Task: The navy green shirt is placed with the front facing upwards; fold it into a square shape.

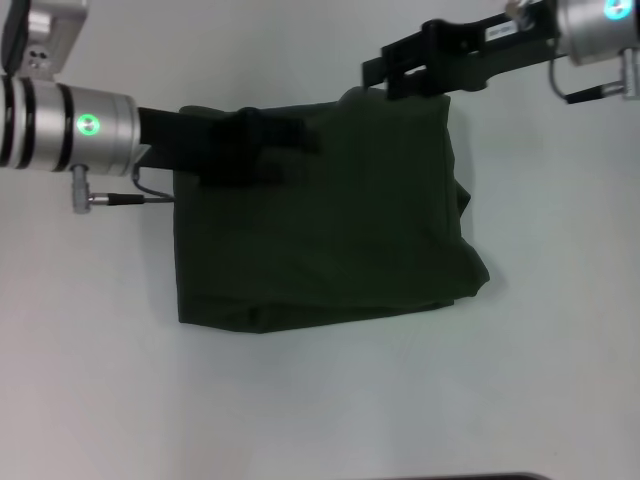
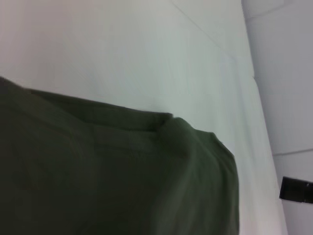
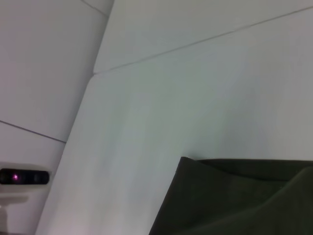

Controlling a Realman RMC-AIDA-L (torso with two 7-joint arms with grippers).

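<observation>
The navy green shirt [image 1: 330,220] lies on the white table [image 1: 330,400], folded into a rough rectangle. Only plain green cloth shows and no lettering is visible. A fold of cloth bulges out at its right side [image 1: 470,265]. My left gripper [image 1: 285,135] hovers low over the shirt's far left part. My right gripper [image 1: 378,75] is at the shirt's far right corner. The left wrist view shows the shirt [image 2: 122,181] close up, with a raised fold. The right wrist view shows one corner of the shirt [image 3: 244,200] on the table.
White table surface surrounds the shirt on all sides. A dark strip [image 1: 470,476] lies at the near table edge. A small black device [image 3: 24,176] with a red light sits off the table, and a black object [image 2: 296,190] shows beyond the table edge.
</observation>
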